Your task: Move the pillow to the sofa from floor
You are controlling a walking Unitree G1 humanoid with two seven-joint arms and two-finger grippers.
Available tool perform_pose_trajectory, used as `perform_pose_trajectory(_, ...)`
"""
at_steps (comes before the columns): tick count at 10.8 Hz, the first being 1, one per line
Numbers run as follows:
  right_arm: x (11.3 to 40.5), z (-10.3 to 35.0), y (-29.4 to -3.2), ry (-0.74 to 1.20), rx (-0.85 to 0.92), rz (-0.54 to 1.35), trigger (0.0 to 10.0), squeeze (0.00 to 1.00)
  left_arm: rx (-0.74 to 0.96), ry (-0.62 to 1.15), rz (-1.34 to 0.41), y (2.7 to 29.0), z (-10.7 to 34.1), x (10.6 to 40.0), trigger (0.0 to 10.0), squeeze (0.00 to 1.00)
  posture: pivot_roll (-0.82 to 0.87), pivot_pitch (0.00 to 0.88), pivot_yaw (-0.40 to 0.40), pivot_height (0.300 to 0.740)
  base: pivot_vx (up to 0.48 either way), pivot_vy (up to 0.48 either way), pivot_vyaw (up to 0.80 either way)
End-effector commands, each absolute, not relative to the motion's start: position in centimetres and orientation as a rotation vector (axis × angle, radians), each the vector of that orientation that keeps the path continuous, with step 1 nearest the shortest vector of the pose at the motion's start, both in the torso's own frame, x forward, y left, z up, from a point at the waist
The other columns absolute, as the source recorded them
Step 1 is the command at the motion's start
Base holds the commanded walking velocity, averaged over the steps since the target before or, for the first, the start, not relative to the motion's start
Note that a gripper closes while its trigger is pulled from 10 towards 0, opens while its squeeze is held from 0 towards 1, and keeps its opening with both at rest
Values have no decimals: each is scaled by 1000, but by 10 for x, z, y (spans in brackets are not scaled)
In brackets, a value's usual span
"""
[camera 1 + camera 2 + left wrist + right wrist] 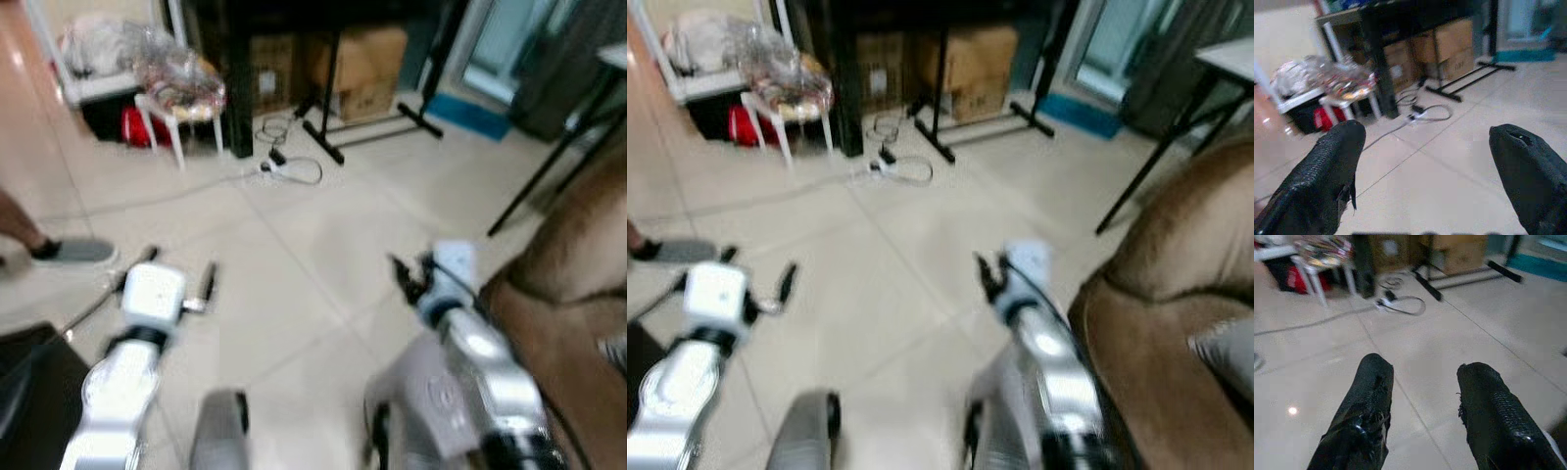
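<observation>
Both pincers, left (1425,161) and right (1422,406), gape empty over bare floor (323,245); sofa (1176,323) lies right, nearer the right arm.

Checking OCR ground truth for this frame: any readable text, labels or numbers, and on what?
None readable.
Cardboard boxes: pale label patches, too blurred to read.
Right arm: a faint round mark on the silver casing, too blurred to read.
Left gripper and right gripper: black fingers bear no text.

Left end effector (1425,161) and right end effector (1422,396) both spread, empty.
</observation>
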State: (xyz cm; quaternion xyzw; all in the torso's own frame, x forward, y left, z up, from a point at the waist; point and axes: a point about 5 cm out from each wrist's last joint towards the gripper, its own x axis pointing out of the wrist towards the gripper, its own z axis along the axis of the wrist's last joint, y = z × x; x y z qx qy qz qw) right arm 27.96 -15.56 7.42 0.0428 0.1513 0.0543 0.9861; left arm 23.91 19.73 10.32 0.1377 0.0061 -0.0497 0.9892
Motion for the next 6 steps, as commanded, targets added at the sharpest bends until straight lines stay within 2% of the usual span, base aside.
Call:
perform_pose_trajectory(1, 280, 74, -162, 303, 98, 84, 10000, 0, 285, 19, -117, 196, 103, 240, 10000, 0, 58, 0, -80, 561, 0, 0, -419)
perform_pose_trajectory(4, 281, 67, -167, 325, 83, 42, 10000, 0, 294, 23, -146, 193, 102, 240, 10000, 0, 58, 0, -74, 514, 0, 0, -419)
perform_pose_trajectory(6, 281, 64, -171, 339, 80, 22, 10000, 0, 297, 23, -152, 193, 102, 240, 10000, 0, 57, 0, -71, 488, 0, 0, 0)
